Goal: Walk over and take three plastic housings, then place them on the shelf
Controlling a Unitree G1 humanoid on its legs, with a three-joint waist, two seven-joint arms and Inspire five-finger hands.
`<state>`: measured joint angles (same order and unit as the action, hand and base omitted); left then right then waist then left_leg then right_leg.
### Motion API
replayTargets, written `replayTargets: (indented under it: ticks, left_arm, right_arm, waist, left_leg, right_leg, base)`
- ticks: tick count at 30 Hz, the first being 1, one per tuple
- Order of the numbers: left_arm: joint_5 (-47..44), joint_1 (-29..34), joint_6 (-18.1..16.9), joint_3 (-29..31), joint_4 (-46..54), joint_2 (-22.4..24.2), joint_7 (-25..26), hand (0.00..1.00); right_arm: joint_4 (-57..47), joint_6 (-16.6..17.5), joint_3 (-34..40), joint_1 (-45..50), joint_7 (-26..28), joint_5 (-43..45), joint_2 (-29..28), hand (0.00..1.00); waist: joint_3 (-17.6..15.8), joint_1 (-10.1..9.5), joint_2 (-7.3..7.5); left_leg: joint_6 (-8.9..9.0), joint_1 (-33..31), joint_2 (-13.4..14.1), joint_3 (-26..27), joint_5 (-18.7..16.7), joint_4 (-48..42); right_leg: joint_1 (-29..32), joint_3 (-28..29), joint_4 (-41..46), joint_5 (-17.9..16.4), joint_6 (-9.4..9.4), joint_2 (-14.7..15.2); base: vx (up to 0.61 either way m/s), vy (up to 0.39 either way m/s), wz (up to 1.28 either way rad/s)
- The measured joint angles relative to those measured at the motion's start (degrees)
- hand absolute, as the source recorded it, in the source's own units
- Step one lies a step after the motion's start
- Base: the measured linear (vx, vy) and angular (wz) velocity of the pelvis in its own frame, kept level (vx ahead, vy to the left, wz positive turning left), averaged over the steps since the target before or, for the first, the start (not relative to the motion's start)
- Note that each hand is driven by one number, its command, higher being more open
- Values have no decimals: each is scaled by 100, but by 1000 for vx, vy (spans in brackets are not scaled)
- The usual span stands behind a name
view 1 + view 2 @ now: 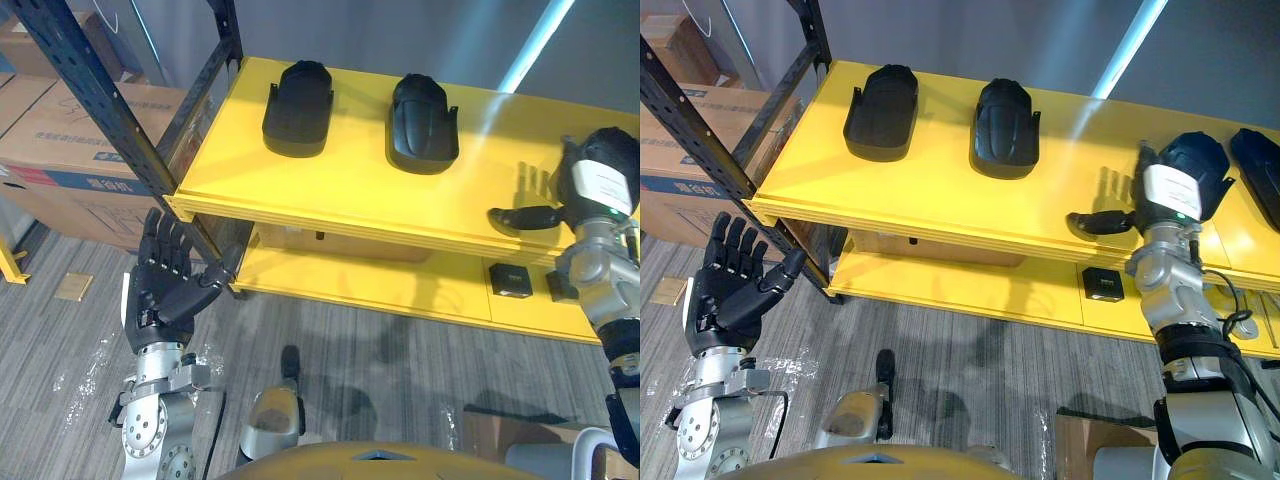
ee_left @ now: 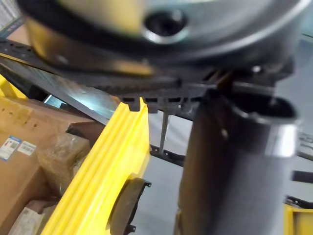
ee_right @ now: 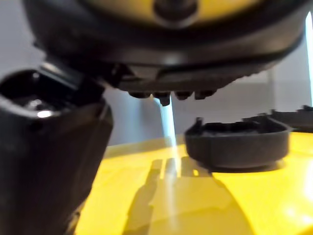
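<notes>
readable text: none | cardboard box (image 1: 60, 140): printed label (image 1: 103, 185), perhaps lettering, too small to read

Left hand (image 1: 158, 283): dark fingers (image 1: 165, 238) straight and spread, empty, just below the corner of the yellow shelf board (image 1: 330, 190).
Right hand (image 1: 598, 165): over the board's far end, thumb stretched sideways, holding nothing.
First black plastic housing (image 1: 297, 108): on the board, above the left fingers, well apart.
Second black plastic housing (image 1: 422, 122): beside the first, between both hands.

Grey carpet floor (image 1: 400, 340), cardboard boxes (image 1: 60, 160) left, grey wall (image 1: 400, 35) behind.
</notes>
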<state>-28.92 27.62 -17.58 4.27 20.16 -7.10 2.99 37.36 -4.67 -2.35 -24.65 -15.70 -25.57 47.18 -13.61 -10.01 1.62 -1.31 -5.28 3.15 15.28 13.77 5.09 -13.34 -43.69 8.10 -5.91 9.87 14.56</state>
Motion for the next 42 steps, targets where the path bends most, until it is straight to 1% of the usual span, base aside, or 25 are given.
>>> replayTargets:
  ticks: [2,5,6,8,11,15,16,19,21,22,23,25,27,29,32,34,36,37,38,39,40,41,42]
  left_arm:
    - [-54,0,0,0,0,1,-35,100]
    - [-224,-8,0,-4,0,0,-196,100]
    - [-224,-8,0,-5,0,1,-225,100]
    - [-223,-5,0,-14,0,0,-323,100]
    - [-223,-8,0,-13,0,0,-385,100]
    - [-222,-10,1,-13,0,-1,-400,100]
    - [-222,-9,1,-12,0,-1,-409,100]
    - [-221,-7,2,-10,0,-2,-459,100]
    - [-223,-17,1,-1,0,-14,-473,100]
    - [-225,-37,0,-1,0,-21,-492,100]
    - [-226,-66,-2,-5,0,-39,-499,100]
    - [-225,-70,-13,-13,0,-63,-502,100]
    - [-227,-158,-27,-20,0,-78,-510,100]
    - [-228,-193,-127,-9,0,-84,-509,100]
    - [-234,-170,-179,-8,0,-138,-508,100]
    - [-233,-141,-217,-12,0,-149,-508,100]
    - [-233,-108,-222,-12,0,-163,-511,100]
    - [-237,-94,-222,-12,0,-194,-513,100]
    - [-245,-99,-222,-11,0,-213,-519,100]
    - [-247,-121,-222,-11,0,-249,-554,100]
    - [-247,-129,-226,-9,0,-263,-581,100]
    - [-247,-130,-228,-10,0,-289,-619,100]
    - [-249,-132,-228,-9,0,-303,-619,100]
  right_arm:
    - [43,-232,319,1,53,510,2,100]
    - [191,-363,576,1,159,1045,8,100]
    - [241,-386,612,1,170,1089,8,100]
    - [331,-520,778,1,177,1284,9,100]
    - [446,-602,900,-4,184,1297,9,100]
    - [574,-680,1040,-50,445,1300,16,100]
    - [576,-680,1039,-58,521,1298,16,100]
    - [772,-673,994,-266,525,1277,16,100]
    - [797,-672,926,-407,359,1255,24,100]
    - [800,-672,822,-588,163,1251,43,100]
    - [801,-670,702,-812,-96,1240,49,100]
    - [801,-655,550,-1093,-465,1218,67,100]
    - [799,-545,405,-1308,-791,1109,302,100]
    - [784,-431,309,-1487,-946,1016,512,100]
    - [675,-141,212,-1784,-1065,1001,728,100]
    - [661,-29,152,-1880,-1086,1001,734,100]
    - [671,-3,70,-1898,-1049,920,734,100]
    - [694,-7,3,-1897,-936,791,745,100]
    - [696,-30,-90,-1897,-782,792,791,100]
    - [721,-92,-257,-1901,-515,794,917,100]
    - [760,-117,-336,-1908,-394,796,975,100]
    - [880,-230,-508,-1951,-58,812,1102,100]
    - [966,-271,-572,-1999,73,858,1131,100]
  waist:
    - [7,86,-35]
    - [16,126,-76]
    - [15,133,-84]
    - [6,170,-147]
    - [7,212,-180]
    - [4,230,-176]
    - [0,229,-179]
    - [-29,223,-197]
    - [-53,223,-207]
    - [-146,224,-222]
    - [-274,220,-230]
    - [-347,201,-216]
    - [-456,136,-230]
    - [-498,58,-231]
    - [-509,51,-226]
    - [-511,54,-223]
    - [-512,56,-225]
    - [-525,62,-229]
    - [-549,62,-229]
    - [-602,62,-232]
    - [-634,57,-239]
    - [-693,31,-246]
    - [-741,22,-248]
  left_leg:
    - [41,2,8,10,-30,1]
    - [41,25,41,71,-38,1]
    - [38,30,47,78,-42,1]
    - [15,35,57,95,-59,1]
    - [8,15,57,98,-63,1]
    - [21,-19,51,97,-53,0]
    - [25,-23,48,93,-50,-1]
    - [13,-84,52,54,-61,-1]
    - [13,-177,68,22,-49,-2]
    - [21,-227,91,5,-30,-5]
    - [17,-250,112,-4,-8,-14]
    - [26,-336,129,-40,33,-20]
    - [20,-369,118,-118,112,-23]
    - [33,-377,112,-165,125,-25]
    - [44,-380,66,-260,170,-27]
    - [59,-379,73,-284,180,-28]
    - [66,-378,75,-291,186,-28]
    - [69,-378,79,-293,188,-27]
    - [72,-379,77,-293,187,-26]
    - [86,-390,71,-304,175,-25]
    - [117,-399,72,-311,150,-24]
    - [120,-451,87,-313,154,-24]
    - [119,-454,93,-310,154,-24]
  right_leg:
    - [14,16,27,-1,-1,5]
    - [46,85,60,-8,-13,5]
    - [49,98,67,-8,-13,5]
    - [62,125,77,-21,-35,5]
    - [81,127,79,-19,-32,5]
    - [113,126,83,-10,-14,10]
    - [115,124,85,-15,-17,12]
    - [173,107,135,-55,-33,11]
    - [275,100,204,-106,-76,8]
    - [341,99,267,-137,-108,1]
    - [381,105,320,-152,-100,-3]
    - [481,108,402,-185,-93,-5]
    - [504,117,495,-243,-115,6]
    - [503,127,536,-290,-130,7]
    - [490,157,665,-419,-129,52]
    - [490,157,693,-440,-129,49]
    - [491,157,708,-457,-121,50]
    - [499,159,730,-469,-128,52]
    - [516,168,775,-496,-110,71]
    - [543,169,852,-540,-99,98]
    - [564,170,896,-566,-110,110]
    - [656,195,991,-598,-122,126]
    - [672,214,1008,-605,-123,126]
  base:
    - [0,0,-2]
    - [0,0,-11]
    - [0,0,-10]
    - [-32,13,-5]
    - [-50,22,-1]
    - [-25,8,1]
    - [-35,9,2]
    - [-50,15,6]
    - [-54,17,6]
    - [-74,19,4]
    - [-77,18,2]
    - [-49,1,8]
    - [-28,-13,18]
    - [-21,-19,16]
    - [-22,-28,19]
    - [-31,-28,5]
    - [-60,-24,1]
    - [-68,-13,0]
    - [-81,3,2]
    - [-58,6,3]
    - [-97,13,3]
    - [-64,7,0]
    - [-93,9,-7]
